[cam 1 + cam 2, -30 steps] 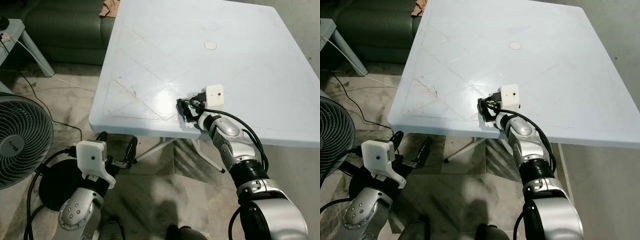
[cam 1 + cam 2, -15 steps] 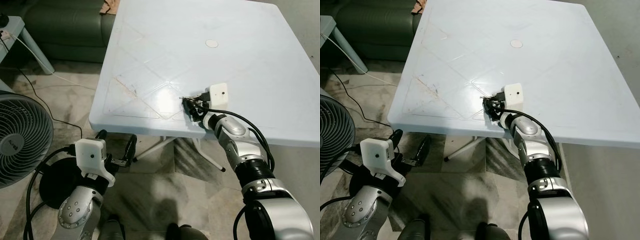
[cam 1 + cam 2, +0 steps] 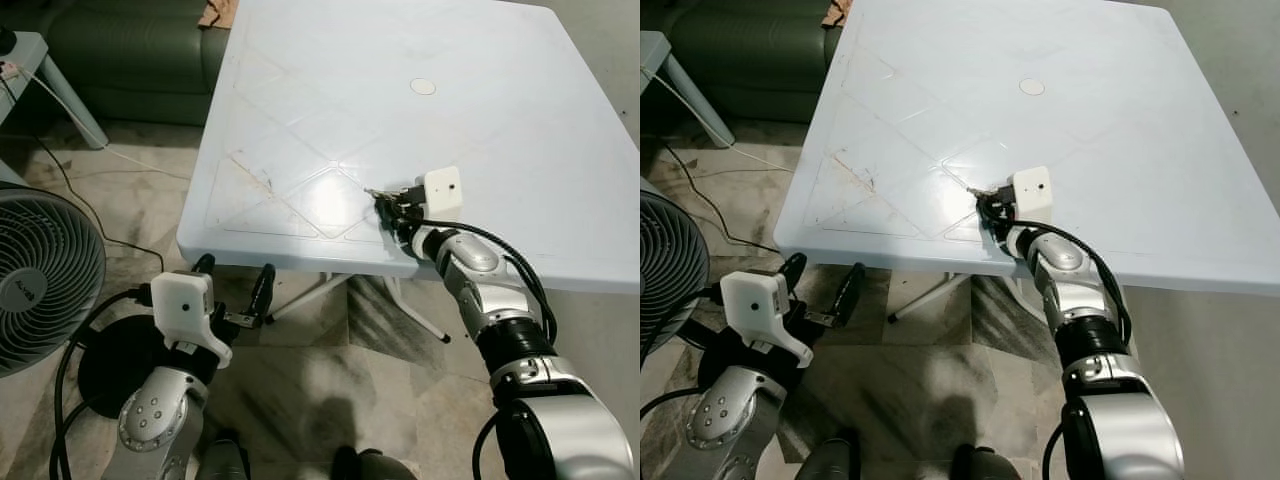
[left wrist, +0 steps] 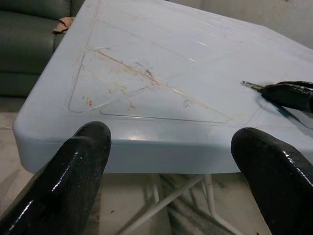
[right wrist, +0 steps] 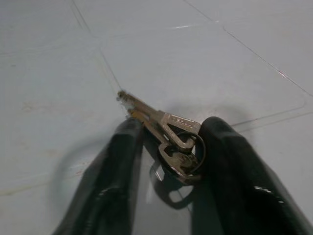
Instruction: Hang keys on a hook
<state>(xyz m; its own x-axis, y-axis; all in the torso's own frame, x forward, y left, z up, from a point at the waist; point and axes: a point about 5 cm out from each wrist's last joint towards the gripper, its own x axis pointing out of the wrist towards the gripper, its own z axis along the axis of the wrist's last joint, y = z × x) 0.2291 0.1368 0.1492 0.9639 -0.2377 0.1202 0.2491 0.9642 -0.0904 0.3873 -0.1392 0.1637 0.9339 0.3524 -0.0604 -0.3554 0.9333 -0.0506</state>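
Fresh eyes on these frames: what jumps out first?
The right claw sits low on the big white plastic table, near its front edge, its two black fingers on either side of a small bunch of keys on a ring. Next, the left claw hangs open below the table edge, over the tiled floor. A standing fan sits at the far left.
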